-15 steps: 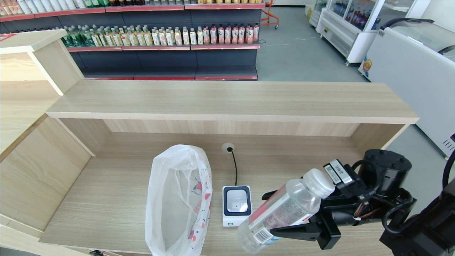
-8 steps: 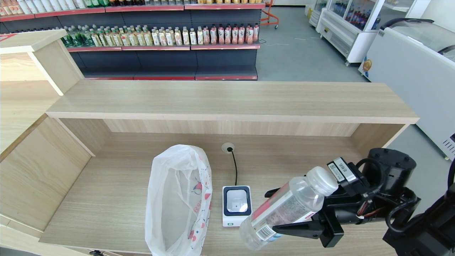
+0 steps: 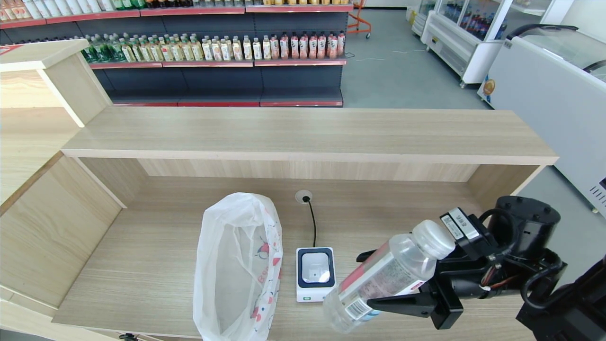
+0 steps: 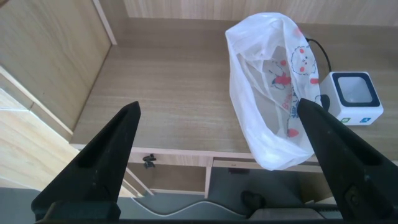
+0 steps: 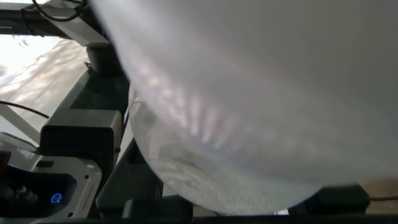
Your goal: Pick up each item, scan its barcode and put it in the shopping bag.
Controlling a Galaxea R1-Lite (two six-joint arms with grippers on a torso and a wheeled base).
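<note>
Counting one clear bottle (image 3: 383, 279), one white shopping bag (image 3: 239, 265) and one scanner (image 3: 315, 272), with the bag standing open on the worktop (image 3: 142, 265) just left of the scanner. Got the bottle pinched in the right gripper (image 3: 374, 284) fingers, up off the worktop just right of the scanner, tilted with the cap high and the barcode end low. Also seeing the left gripper (image 4: 219, 107) fingers spread wide above the near-left worktop edge.

Your right gripper (image 3: 367, 283) has shifted the water bottle (image 3: 393, 272) slightly to the right, edging its base away from the scanner (image 3: 315, 272).
</note>
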